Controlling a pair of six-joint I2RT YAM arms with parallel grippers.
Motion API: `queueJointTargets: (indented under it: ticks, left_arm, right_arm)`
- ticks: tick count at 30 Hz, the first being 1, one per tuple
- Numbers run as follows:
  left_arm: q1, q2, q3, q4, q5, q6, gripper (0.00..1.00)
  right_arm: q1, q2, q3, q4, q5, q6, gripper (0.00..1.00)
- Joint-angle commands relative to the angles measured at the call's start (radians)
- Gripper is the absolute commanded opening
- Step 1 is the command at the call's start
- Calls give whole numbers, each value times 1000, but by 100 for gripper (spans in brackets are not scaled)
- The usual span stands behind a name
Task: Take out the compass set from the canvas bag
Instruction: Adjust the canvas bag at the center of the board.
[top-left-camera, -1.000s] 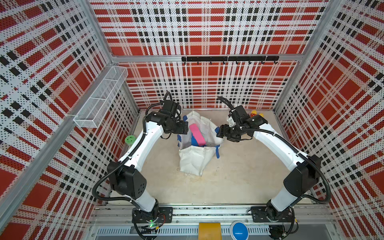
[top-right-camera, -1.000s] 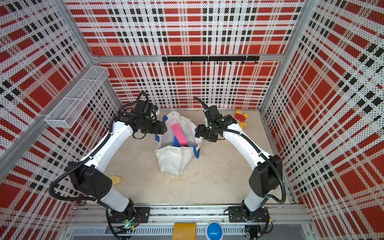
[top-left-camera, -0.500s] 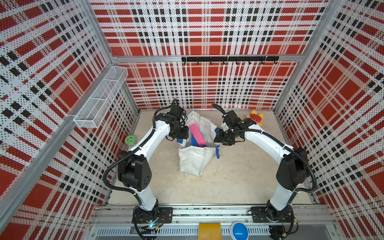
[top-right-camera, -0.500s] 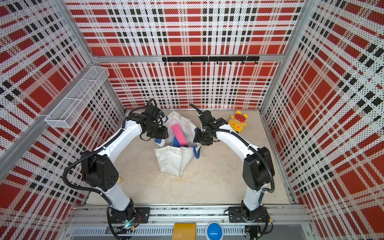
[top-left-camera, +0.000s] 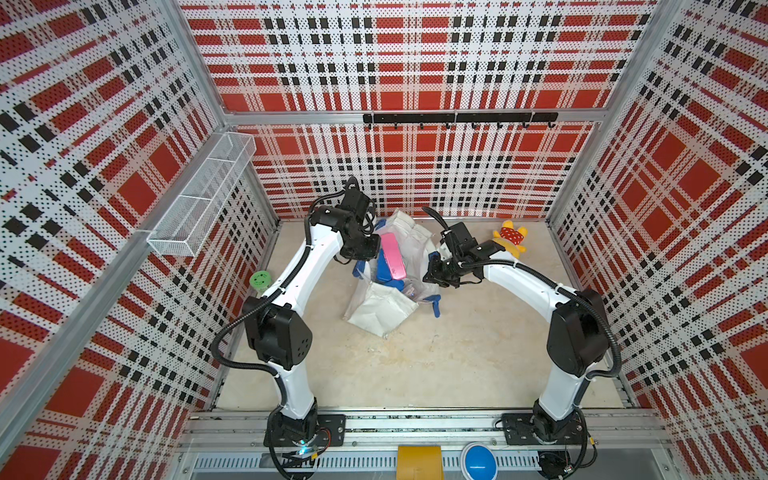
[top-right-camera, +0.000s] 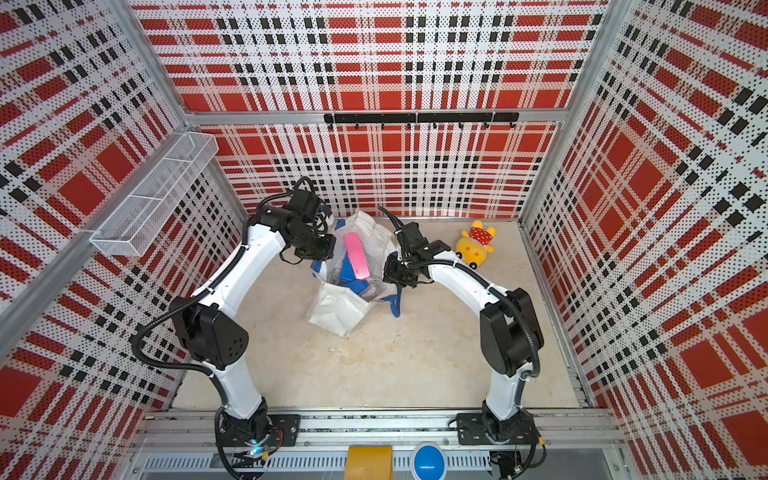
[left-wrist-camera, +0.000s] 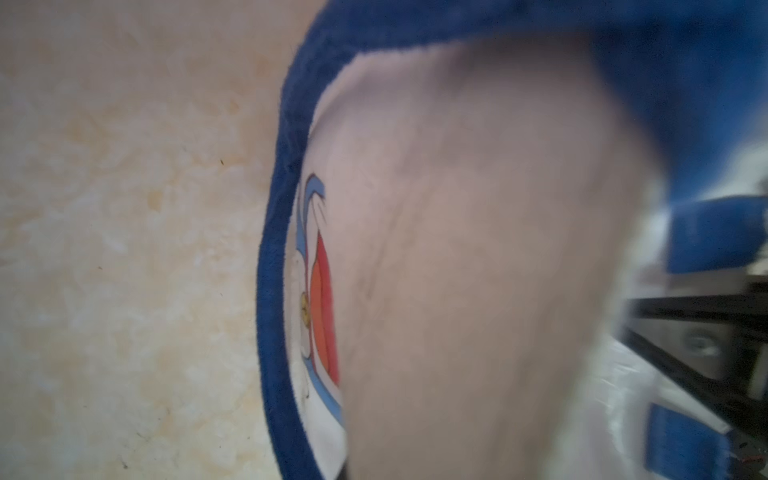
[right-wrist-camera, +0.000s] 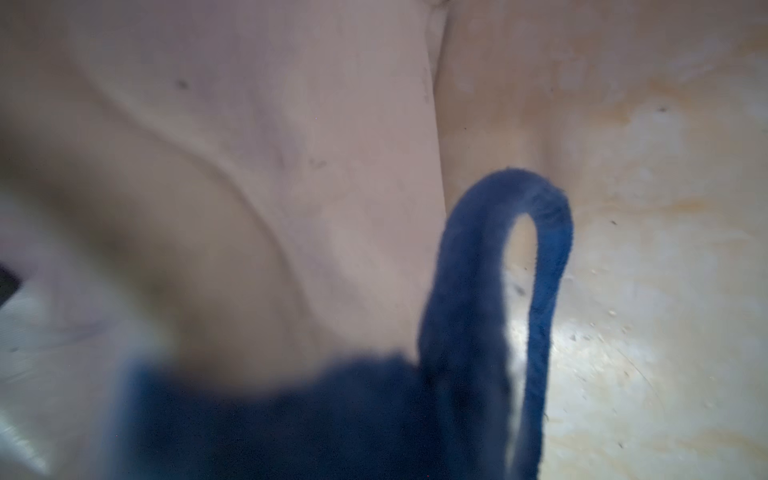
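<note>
The off-white canvas bag (top-left-camera: 382, 309) (top-right-camera: 338, 309) slumps on the floor mid-cell, mouth open upward. A pink case (top-left-camera: 392, 255) and blue cases (top-left-camera: 384, 274) stick out of it; I cannot pick out the compass set among them. My left gripper (top-left-camera: 368, 259) sits at the bag's left rim, shut on the fabric. Canvas (left-wrist-camera: 478, 249) fills the middle of the left wrist view and hides the fingers. At the right rim, my right gripper (top-left-camera: 432, 276) is closed on the blue tab. Its fingers are hidden behind blurred blue fabric, and the loop handle (right-wrist-camera: 548, 291) hangs beside it.
A yellow and red plush toy (top-left-camera: 510, 241) lies at the back right, behind the right arm. A green round object (top-left-camera: 260, 279) sits by the left wall. A wire basket (top-left-camera: 203, 199) hangs on the left wall and a hook rail (top-left-camera: 457, 118) on the back wall.
Both grippers have come in and down onto the bag's opposite rims and closed there. The bag's mouth is pinched on both sides.
</note>
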Motion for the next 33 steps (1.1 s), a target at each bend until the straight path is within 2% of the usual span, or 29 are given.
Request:
queueJointTargets:
  ticks: [1,4,9,14,19,21,25,28,33]
  left_arm:
    - [-45,-26,134,87,16,50,0]
    - [-91,-15,125,101,4,58,0]
    - [-138,-60,-73,227,9,21,0]
    - [-125,-98,-194,292,31,-13,0]
    - [-78,-119,-196,295,54,-21,0]
    - [-63,-128,-197,293,58,-17,0]
    - [-39,-133,-191,286,79,-16,0]
    - [-38,-130,-186,285,89,-18,0]
    - [-39,-109,-168,279,98,-29,0]
  right_arm:
    - [42,-7,-120,367,-18,118,19]
    - [57,23,-187,518,0,194,20]
    - [74,94,-167,501,11,188,18]
    - [73,51,-185,478,53,173,23]
    - [73,-51,-209,402,136,126,27]
    - [74,-86,-214,353,162,108,37]
    - [74,-219,-238,236,321,63,54]
    - [75,-298,-216,188,382,-12,54]
    - [132,-299,-155,151,330,-108,50]
